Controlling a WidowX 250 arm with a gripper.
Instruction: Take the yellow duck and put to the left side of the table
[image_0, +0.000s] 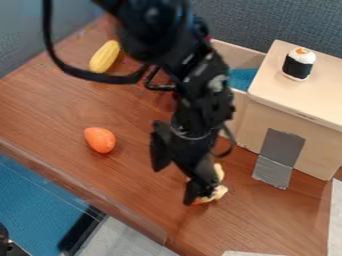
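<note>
- Duck (220, 192), as I take that yellow thing to be: in the camera view it sits low on the wooden table (127, 107), right of the middle, just beside the black gripper (174, 186).
- The fingers are spread apart, and I see nothing held between them.
- So from where I stand, the reach looks mostly done; the grip, the lift, the carry left and the setting down all remain.
- Over on the left lie an orange toy (100, 140) and the yellow corn (105, 56), with bare wood around them.
- One finger covers much of the duck, so I can't make out its head or which way it faces.
- The arm (157, 30) is cut off at the top edge and hides part of the box (294, 107).
</note>
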